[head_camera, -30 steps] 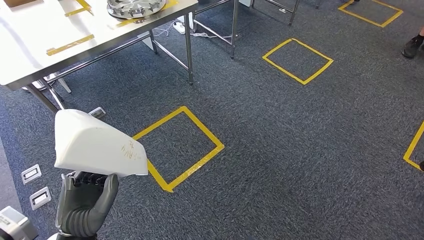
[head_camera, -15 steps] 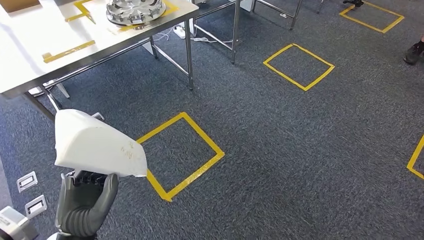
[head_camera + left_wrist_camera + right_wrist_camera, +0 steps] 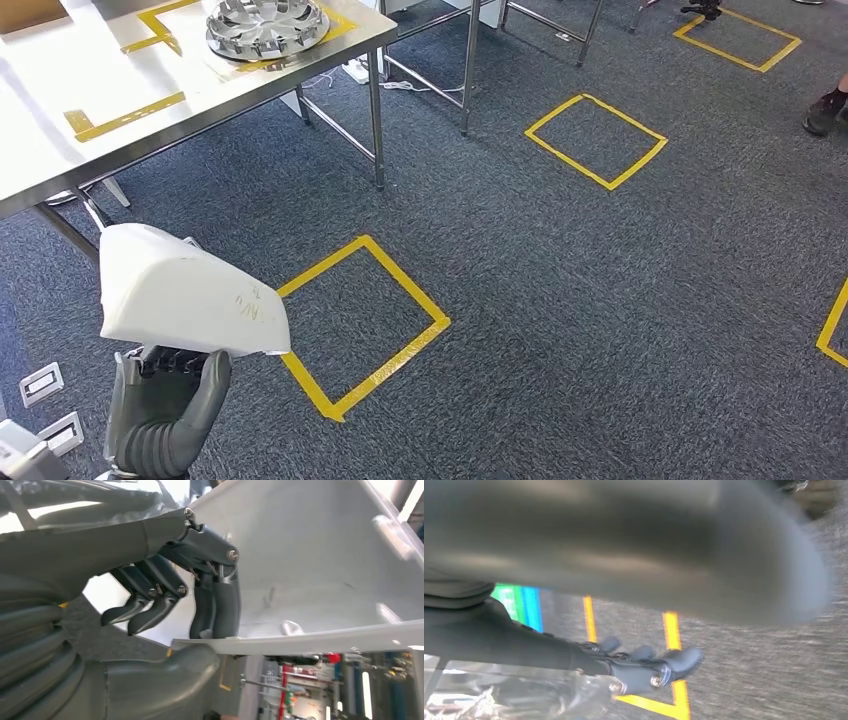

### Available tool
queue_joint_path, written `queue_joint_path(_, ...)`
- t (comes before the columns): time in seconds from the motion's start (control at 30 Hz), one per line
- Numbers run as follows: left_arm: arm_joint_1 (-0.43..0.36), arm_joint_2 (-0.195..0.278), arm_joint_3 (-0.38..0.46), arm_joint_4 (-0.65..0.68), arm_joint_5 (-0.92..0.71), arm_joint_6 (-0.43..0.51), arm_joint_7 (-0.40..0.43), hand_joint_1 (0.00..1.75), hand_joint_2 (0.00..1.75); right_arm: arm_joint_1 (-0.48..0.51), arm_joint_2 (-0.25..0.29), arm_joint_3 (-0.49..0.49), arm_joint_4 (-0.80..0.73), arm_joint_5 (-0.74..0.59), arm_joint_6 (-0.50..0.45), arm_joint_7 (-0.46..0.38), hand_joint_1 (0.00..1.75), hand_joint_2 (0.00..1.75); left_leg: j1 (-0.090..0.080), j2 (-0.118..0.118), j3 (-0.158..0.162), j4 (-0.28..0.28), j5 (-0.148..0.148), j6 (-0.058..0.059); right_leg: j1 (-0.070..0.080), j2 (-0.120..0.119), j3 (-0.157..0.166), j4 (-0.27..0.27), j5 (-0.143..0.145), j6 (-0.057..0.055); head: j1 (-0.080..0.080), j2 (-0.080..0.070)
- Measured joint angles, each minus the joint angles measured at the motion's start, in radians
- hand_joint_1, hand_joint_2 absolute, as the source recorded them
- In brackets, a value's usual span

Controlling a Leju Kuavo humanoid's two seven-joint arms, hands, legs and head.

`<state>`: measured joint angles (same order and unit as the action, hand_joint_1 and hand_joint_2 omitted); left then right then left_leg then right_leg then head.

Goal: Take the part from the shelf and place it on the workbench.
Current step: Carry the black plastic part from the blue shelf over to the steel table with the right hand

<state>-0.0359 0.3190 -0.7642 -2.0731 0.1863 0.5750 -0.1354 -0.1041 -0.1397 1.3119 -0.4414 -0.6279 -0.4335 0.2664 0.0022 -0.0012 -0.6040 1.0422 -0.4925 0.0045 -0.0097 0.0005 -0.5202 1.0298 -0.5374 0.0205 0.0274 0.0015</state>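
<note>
A large white moulded part [image 3: 185, 295] with faint scribbles on it is held up at the lower left of the head view. My left hand [image 3: 165, 405] grips it from below. In the left wrist view my left hand [image 3: 200, 610] pinches the part's [image 3: 310, 565] thin edge between thumb and fingers. The steel workbench [image 3: 60, 150], marked with yellow tape, stands ahead at the upper left. My right hand [image 3: 639, 667] hangs over the carpet with its fingers stretched out and nothing in them.
A silver wheel cover [image 3: 267, 25] lies on the workbench's right-hand corner. Its steel leg [image 3: 377, 120] stands on blue carpet. Yellow tape squares [image 3: 365, 325] [image 3: 596, 140] mark the floor. Floor sockets [image 3: 40, 383] sit at the lower left. A person's shoe [image 3: 825, 110] is at the right edge.
The whole picture has shifted, so the camera has moved: the workbench and wheel cover now sit lower in the view. My left hand still holds the white part the same way.
</note>
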Motion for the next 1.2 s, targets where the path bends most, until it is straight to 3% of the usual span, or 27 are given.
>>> queue_joint_path(0.07, -0.002, 0.001, 0.000, -0.002, -0.001, 0.000, 0.000, 1.75, 1.75, -0.003, 0.001, 0.000, 0.000, 0.000, 0.000, -0.003, 0.00, 0.00, 0.003, -0.001, 0.016, -0.006, -0.006, 0.011, -0.001, 0.000, -0.007, 0.032, -0.010, 0.008, 0.003, 0.000)
queue_joint_path(0.1, -0.002, 0.002, 0.000, -0.002, -0.002, 0.000, 0.000, 1.75, 1.75, -0.005, 0.002, 0.000, 0.000, 0.000, 0.000, -0.004, 0.00, 0.00, 0.005, -0.001, 0.023, -0.008, -0.010, 0.016, -0.001, 0.001, -0.030, 0.071, -0.024, 0.011, 0.005, 0.000)
queue_joint_path(0.2, -0.001, 0.003, 0.000, -0.002, -0.002, 0.000, 0.000, 1.75, 1.75, -0.005, 0.002, 0.000, -0.001, 0.000, 0.001, -0.005, 0.00, 0.00, 0.000, -0.003, 0.036, -0.009, -0.025, 0.027, 0.000, 0.001, -0.142, 0.227, -0.073, 0.013, 0.013, 0.000)
queue_joint_path(0.23, -0.001, 0.003, 0.000, -0.001, -0.002, 0.000, 0.000, 1.75, 1.75, -0.003, 0.002, 0.000, 0.000, 0.000, 0.002, -0.005, 0.00, 0.00, -0.002, -0.005, 0.042, -0.009, -0.031, 0.028, 0.001, 0.001, -0.168, 0.249, -0.071, 0.011, 0.014, 0.000)
queue_joint_path(0.27, -0.001, 0.004, 0.000, -0.001, -0.002, 0.000, 0.000, 1.75, 1.75, -0.001, 0.002, 0.000, 0.000, 0.000, 0.002, -0.005, 0.00, 0.00, -0.004, -0.007, 0.052, -0.009, -0.039, 0.029, 0.003, 0.001, -0.178, 0.237, -0.048, 0.007, 0.015, 0.000)
queue_joint_path(0.33, -0.001, 0.004, 0.000, -0.001, -0.002, 0.000, 0.000, 1.75, 1.75, 0.001, 0.001, 0.000, 0.000, 0.000, 0.002, -0.005, 0.00, 0.00, -0.005, -0.008, 0.074, -0.010, -0.057, 0.026, 0.012, 0.002, -0.159, 0.139, 0.041, -0.007, 0.017, 0.000)
queue_joint_path(0.4, -0.001, 0.004, 0.000, -0.001, -0.002, 0.000, 0.000, 1.75, 1.75, 0.002, -0.001, 0.000, 0.000, 0.000, 0.003, -0.005, 0.00, 0.00, -0.005, -0.008, 0.088, -0.011, -0.072, 0.019, 0.022, 0.002, -0.139, 0.053, 0.088, -0.020, 0.015, 0.000)
queue_joint_path(0.47, 0.000, 0.004, 0.000, -0.001, -0.002, 0.000, 0.000, 1.75, 1.75, 0.004, -0.003, 0.000, 0.000, 0.000, 0.004, -0.005, 0.00, 0.00, -0.004, -0.008, 0.097, -0.012, -0.077, 0.007, 0.028, 0.003, -0.132, 0.025, 0.084, -0.029, 0.016, 0.000)
queue_joint_path(0.57, -0.002, 0.005, 0.000, -0.003, -0.004, 0.001, 0.000, 1.75, 1.75, 0.005, -0.004, 0.001, 0.000, 0.000, 0.005, -0.005, 0.00, 0.00, -0.005, -0.008, 0.105, 0.010, -0.081, -0.007, 0.021, 0.004, -0.094, -0.010, 0.085, -0.040, 0.016, 0.000)
queue_joint_path(0.63, -0.003, 0.006, 0.000, -0.004, -0.005, 0.001, 0.000, 1.75, 1.75, 0.002, -0.004, 0.001, 0.000, 0.000, 0.006, -0.005, 0.00, 0.00, -0.001, -0.007, 0.063, 0.092, -0.112, -0.016, 0.016, 0.004, -0.069, -0.026, 0.080, -0.044, 0.012, 0.000)
queue_joint_path(0.7, -0.001, 0.006, 0.000, -0.004, -0.005, 0.000, 0.000, 1.75, 1.75, 0.000, -0.002, 0.001, 0.000, 0.000, 0.008, -0.005, 0.00, 0.00, 0.006, -0.007, -0.007, 0.195, -0.152, -0.026, 0.015, 0.004, -0.053, -0.029, 0.069, -0.045, 0.010, 0.000)
queue_joint_path(0.73, -0.001, 0.006, 0.000, -0.004, -0.005, 0.001, 0.000, 1.75, 1.75, 0.001, -0.001, 0.001, 0.000, 0.000, 0.008, -0.005, 0.00, 0.00, 0.009, -0.007, -0.034, 0.219, -0.157, -0.030, 0.013, 0.004, -0.046, -0.029, 0.062, -0.043, 0.010, 0.000)
queue_joint_path(0.77, 0.000, 0.006, 0.000, -0.004, -0.005, 0.001, 0.000, 1.75, 1.75, 0.002, -0.001, 0.001, 0.000, 0.000, 0.009, -0.005, 0.00, 0.00, 0.013, -0.007, -0.048, 0.215, -0.142, -0.035, 0.011, 0.004, -0.037, -0.028, 0.054, -0.040, 0.010, 0.000)
queue_joint_path(0.8, 0.000, 0.006, 0.000, -0.004, -0.005, 0.001, 0.000, 1.75, 1.75, 0.002, -0.001, 0.001, 0.000, 0.000, 0.009, -0.005, 0.00, 0.00, 0.016, -0.007, -0.048, 0.181, -0.104, -0.040, 0.008, 0.005, -0.025, -0.027, 0.044, -0.036, 0.010, 0.000)
queue_joint_path(0.87, 0.001, 0.006, 0.000, -0.003, -0.005, 0.001, 0.000, 1.75, 1.75, 0.001, -0.001, 0.001, 0.000, 0.000, 0.009, -0.005, 0.00, 0.00, 0.021, -0.006, -0.024, 0.073, -0.016, -0.051, 0.002, 0.005, -0.003, -0.024, 0.026, -0.025, 0.009, 0.000)
queue_joint_path(0.9, 0.001, 0.006, 0.000, -0.003, -0.005, 0.001, 0.000, 1.75, 1.75, 0.000, -0.002, 0.001, 0.001, 0.000, 0.010, -0.005, 0.00, 0.00, 0.020, -0.004, -0.014, 0.028, 0.003, -0.050, 0.001, 0.006, 0.003, -0.022, 0.017, -0.018, 0.006, 0.000)
queue_joint_path(0.93, 0.002, 0.006, 0.000, -0.002, -0.005, 0.001, 0.000, 1.75, 1.75, 0.000, -0.002, 0.001, 0.001, 0.000, 0.011, -0.005, 0.00, 0.00, 0.018, -0.003, -0.009, 0.006, 0.009, -0.045, 0.000, 0.006, 0.007, -0.020, 0.010, -0.011, 0.005, 0.000)
queue_joint_path(1.0, 0.002, 0.007, 0.000, -0.002, -0.005, 0.001, 0.000, 1.75, 1.75, 0.000, -0.002, 0.001, 0.001, 0.000, 0.011, -0.005, 0.00, 0.00, 0.012, 0.000, -0.003, -0.002, -0.001, -0.023, 0.001, 0.005, 0.012, -0.015, 0.001, 0.003, 0.005, 0.000)
queue_joint_path(1.07, 0.002, 0.007, 0.000, -0.004, -0.006, 0.001, 0.000, 1.75, 1.75, -0.002, -0.001, 0.001, 0.001, 0.000, 0.012, -0.004, 0.00, 0.00, 0.013, 0.000, 0.008, -0.003, -0.001, -0.008, -0.001, 0.003, 0.009, 0.009, -0.009, 0.011, 0.009, 0.000)
queue_joint_path(1.13, 0.000, 0.006, 0.000, -0.006, -0.007, 0.001, 0.000, 1.75, 1.75, -0.006, 0.000, 0.001, 0.000, 0.000, 0.014, -0.004, 0.00, 0.00, 0.014, -0.001, 0.019, -0.007, -0.005, 0.002, -0.002, 0.002, -0.039, 0.097, -0.039, 0.015, 0.014, 0.000)
queue_joint_path(1.2, 0.000, 0.006, 0.000, -0.006, -0.007, 0.001, 0.000, 1.75, 1.75, -0.005, 0.000, 0.002, 0.001, 0.000, 0.018, -0.004, 0.00, 0.00, 0.010, -0.002, 0.024, -0.007, -0.013, 0.010, -0.002, 0.003, -0.120, 0.220, -0.083, 0.016, 0.019, 0.000)
